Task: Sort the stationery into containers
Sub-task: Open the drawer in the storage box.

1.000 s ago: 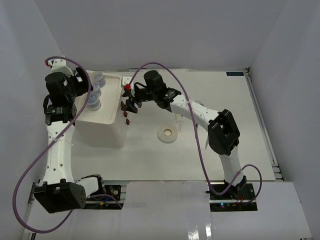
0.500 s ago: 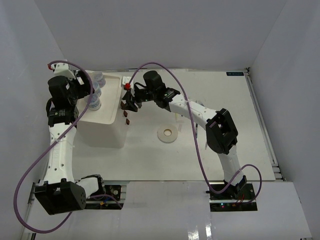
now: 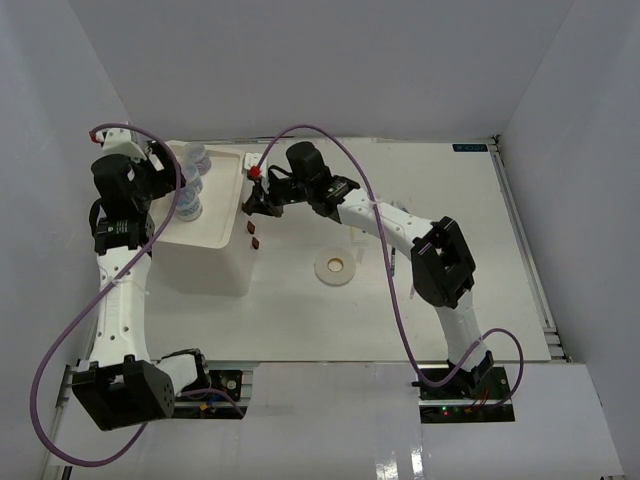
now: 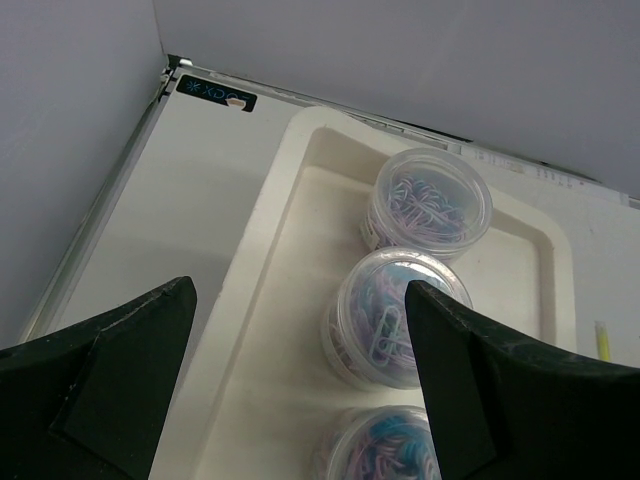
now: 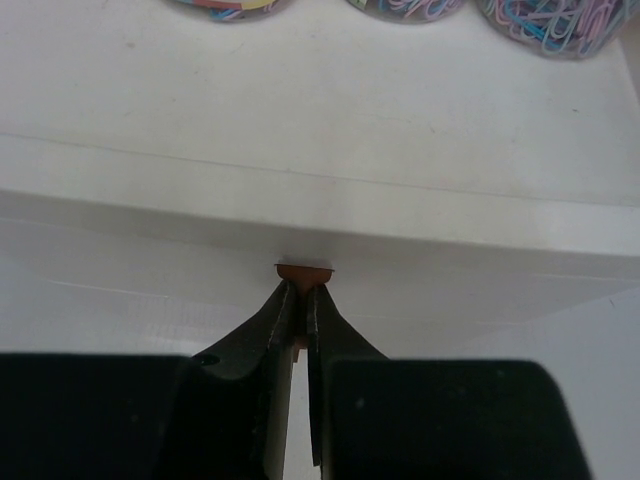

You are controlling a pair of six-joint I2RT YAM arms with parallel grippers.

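Three jars (image 4: pixel 395 315) lined up in the box unit's (image 3: pixel 210 265) top tray (image 4: pixel 285 170), near one long rim. Left pincer (image 4: pixel 298 292) released wide above them. Right pincer (image 5: pixel 302 300) clenched on the brown drawer knob (image 5: pixel 305 270) under the tray edge. Tape ring (image 3: pixel 336 267) lies on open desk (image 3: pixel 439 204).

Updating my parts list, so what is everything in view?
box: one, white, table's left
jars: three, clear, paper clips inside, box's top tray
knobs: two free, brown, box front; third gripped
tape ring: one, cream, mid-table
pens: several, one yellow, table right of the box
table: one, white
left hand: open, over tray
right hand: shut on knob
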